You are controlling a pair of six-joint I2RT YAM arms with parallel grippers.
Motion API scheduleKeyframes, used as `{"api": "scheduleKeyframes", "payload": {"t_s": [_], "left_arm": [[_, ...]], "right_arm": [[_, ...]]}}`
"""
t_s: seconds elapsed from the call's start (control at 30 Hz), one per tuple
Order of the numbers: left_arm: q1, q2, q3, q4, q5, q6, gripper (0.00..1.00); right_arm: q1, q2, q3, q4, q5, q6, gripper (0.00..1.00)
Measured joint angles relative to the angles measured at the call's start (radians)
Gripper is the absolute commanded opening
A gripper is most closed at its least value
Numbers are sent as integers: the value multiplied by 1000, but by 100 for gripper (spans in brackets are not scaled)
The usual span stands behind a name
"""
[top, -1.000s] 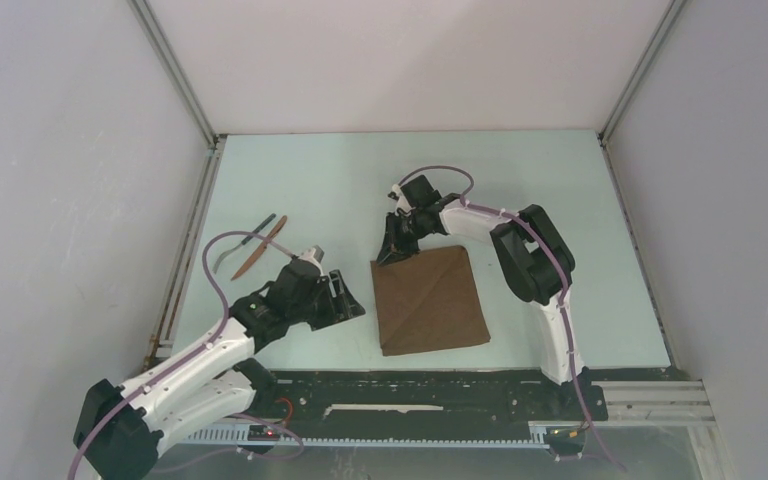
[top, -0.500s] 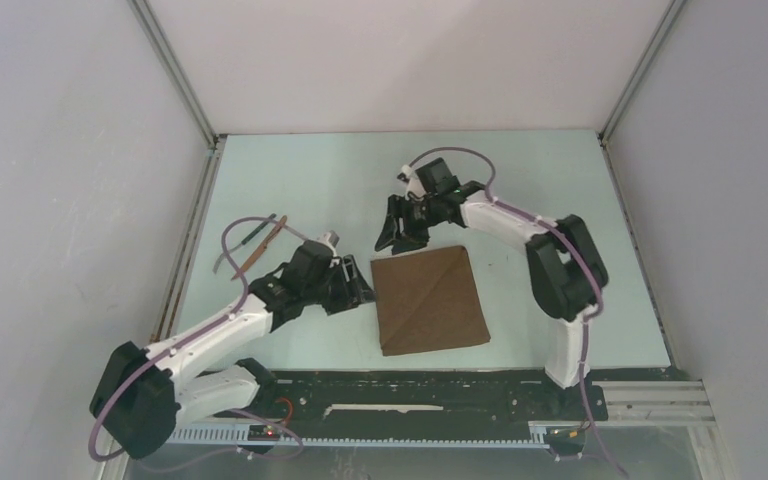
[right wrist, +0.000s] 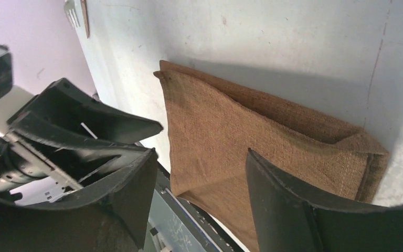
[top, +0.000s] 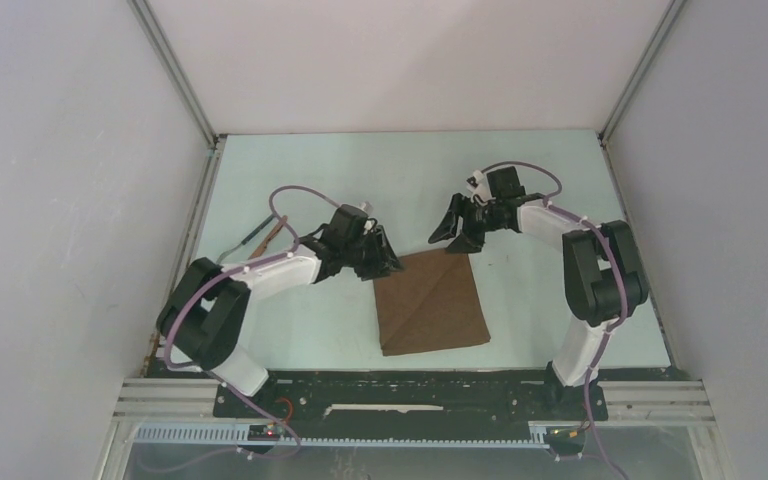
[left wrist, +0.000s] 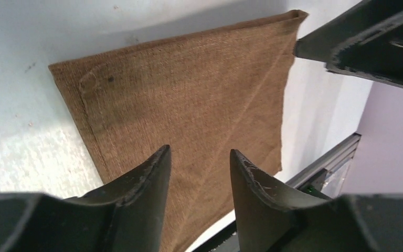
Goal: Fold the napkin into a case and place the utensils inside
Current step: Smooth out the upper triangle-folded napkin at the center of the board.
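Note:
The brown napkin [top: 430, 300] lies folded into a flat square with a diagonal crease, near the table's front middle. My left gripper [top: 385, 262] hovers open at its far left corner; in the left wrist view the cloth [left wrist: 189, 94] shows through the gap between the fingers [left wrist: 155, 176]. My right gripper [top: 452, 232] is open just above the far right corner, and the napkin [right wrist: 231, 131] lies below its jaws with nothing held. The utensils [top: 263, 234] lie at the left, partly behind the left arm's cable; they also show in the right wrist view [right wrist: 78, 16].
The table's metal rail [top: 190, 250] runs along the left side close to the utensils. The black base rail [top: 410, 395] borders the near edge just below the napkin. Each wrist view catches the other gripper: the right one [left wrist: 362, 47] and the left one [right wrist: 73, 121].
The right gripper let go of the napkin's far left corner, opened, and swung right to the far right corner. The left arm reached forward to the far left corner, its jaws narrowing a little.

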Motion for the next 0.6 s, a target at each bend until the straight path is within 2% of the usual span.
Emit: {"api": "scheduleKeyframes", "payload": {"t_s": [0.3,0.6], "left_arm": [[3,72,-6,27,-2,10,47],[5,68,-110,66,-7,14,47]], "right_arm": [[-37,52,0,84,-60,-1,71],[-51,121,0,135,-91,0,71]]}}
